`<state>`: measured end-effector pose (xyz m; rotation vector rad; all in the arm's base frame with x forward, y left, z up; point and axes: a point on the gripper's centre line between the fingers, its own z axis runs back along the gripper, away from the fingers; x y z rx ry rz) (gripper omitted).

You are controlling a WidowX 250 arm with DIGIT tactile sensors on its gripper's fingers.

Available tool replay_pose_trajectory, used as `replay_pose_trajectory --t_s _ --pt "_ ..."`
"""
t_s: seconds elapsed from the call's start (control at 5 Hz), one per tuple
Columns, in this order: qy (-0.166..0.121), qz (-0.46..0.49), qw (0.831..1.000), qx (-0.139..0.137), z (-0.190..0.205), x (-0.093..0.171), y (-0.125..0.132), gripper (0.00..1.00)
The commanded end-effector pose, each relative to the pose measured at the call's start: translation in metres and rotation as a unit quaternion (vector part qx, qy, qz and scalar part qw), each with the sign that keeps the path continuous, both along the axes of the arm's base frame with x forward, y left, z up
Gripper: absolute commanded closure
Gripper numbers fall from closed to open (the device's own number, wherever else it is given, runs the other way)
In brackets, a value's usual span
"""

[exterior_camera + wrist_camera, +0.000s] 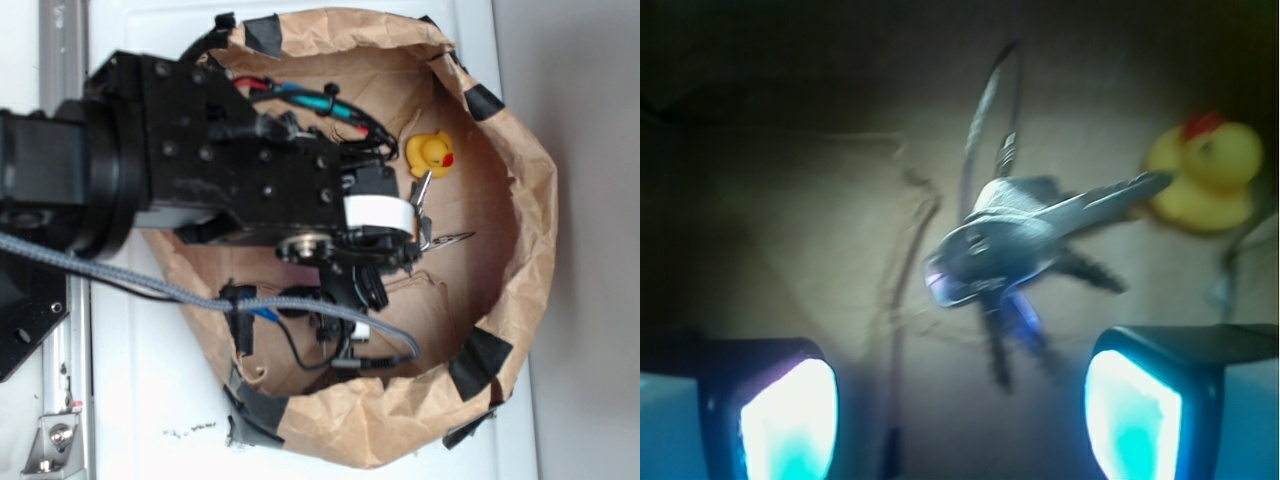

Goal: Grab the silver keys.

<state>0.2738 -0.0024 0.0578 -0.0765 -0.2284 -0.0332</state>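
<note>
Two glowing finger pads fill the bottom corners of the wrist view, one at 7 o'clock and one at 5 o'clock, set wide apart with bare brown paper between them; the hand is open and has hold of nothing. Above that gap, at the middle of the frame, lie the silver keys, blurred, fanned out from one ring, with the longest blade reaching toward 2 o'clock. Its tip ends just beside the yellow rubber duck, which sits at 2 o'clock; whether they touch cannot be told through the blur. A thin dark loop rises from the bunch toward 12 o'clock.

From the exterior view, a black robot arm enters from 9 o'clock and covers much of a crumpled brown paper bag whose rim is patched with black tape. The bag lies on a white bench. The hand sits near the centre of the bag, and the keys peek out at its 3 o'clock side, mostly hidden by it. The duck stands on the bag's floor toward 1 o'clock from the hand, close to the upper end of the bunch. A grey braided cable crosses from 9 o'clock toward 5 o'clock.
</note>
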Motion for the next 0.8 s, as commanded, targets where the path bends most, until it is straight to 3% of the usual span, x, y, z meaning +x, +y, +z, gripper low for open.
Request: replay_pose_trajectory --t_s 0.0,0.2,0.6 --pt "-0.059 0.018 0.997 0.036 0.007 0.035 0.003 0.00" --pt "-0.067 0.024 0.996 0.045 0.007 0.044 0.012 0.00" --pt "-0.076 0.038 0.996 0.040 0.014 0.059 0.016 0.00"
